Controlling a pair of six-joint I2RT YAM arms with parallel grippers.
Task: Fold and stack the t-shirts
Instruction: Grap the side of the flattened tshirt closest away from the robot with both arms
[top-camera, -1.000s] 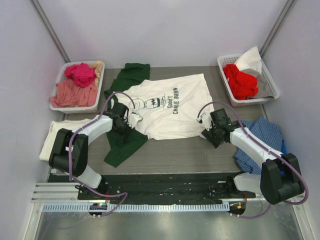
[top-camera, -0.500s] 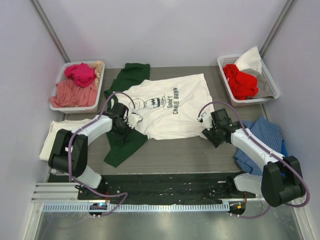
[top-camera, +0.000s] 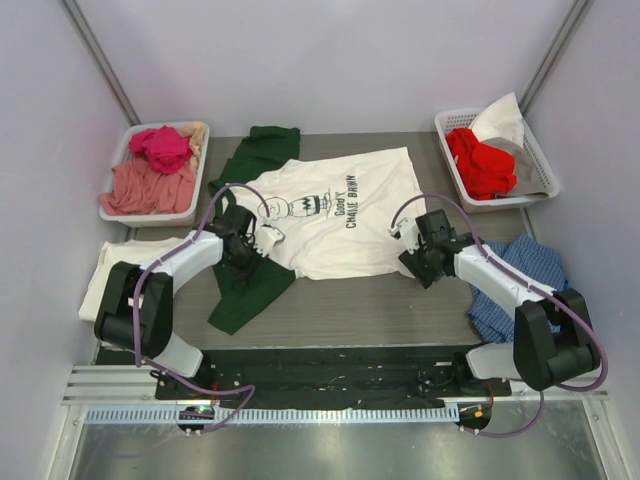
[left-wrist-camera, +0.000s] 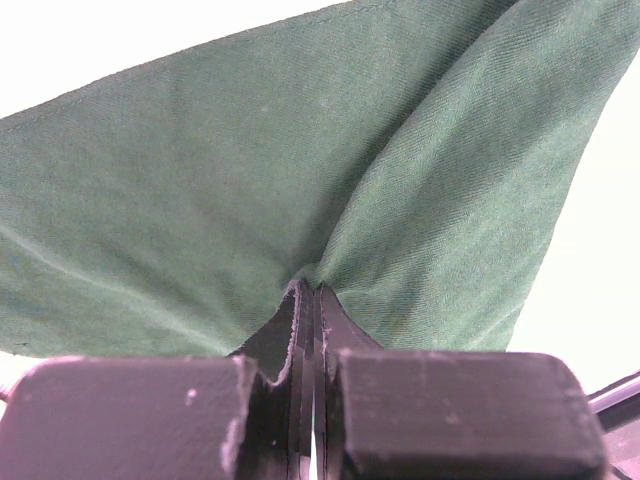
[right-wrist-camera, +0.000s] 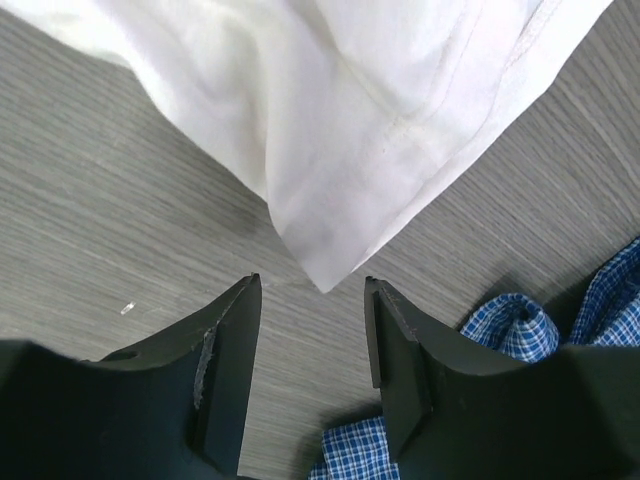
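the cream t-shirt (top-camera: 105, 272) lies flat at the left edge of the table (top-camera: 380, 315), well apart from the action. next over, the left gripper (left-wrist-camera: 308, 300) is clamped tight on a pinch of the dark green sleeve of the white t-shirt (top-camera: 340, 215). a lift from here raises the printed tee's own green sleeve. whether any white cloth is in the pinch too, i cannot tell.

on the right, the right gripper (right-wrist-camera: 311, 290) stands about half open astride the white tee's hem corner, holding nothing. only the very tip sits between the fingers, so closing may take a thin bite that slips out. the blue checked cloth (right-wrist-camera: 500, 320) lies just beside and could snag.

the left arm reaches forward and inward, wrist low over the cloth. the right arm bends in from the right, fingers angled down close to the table.
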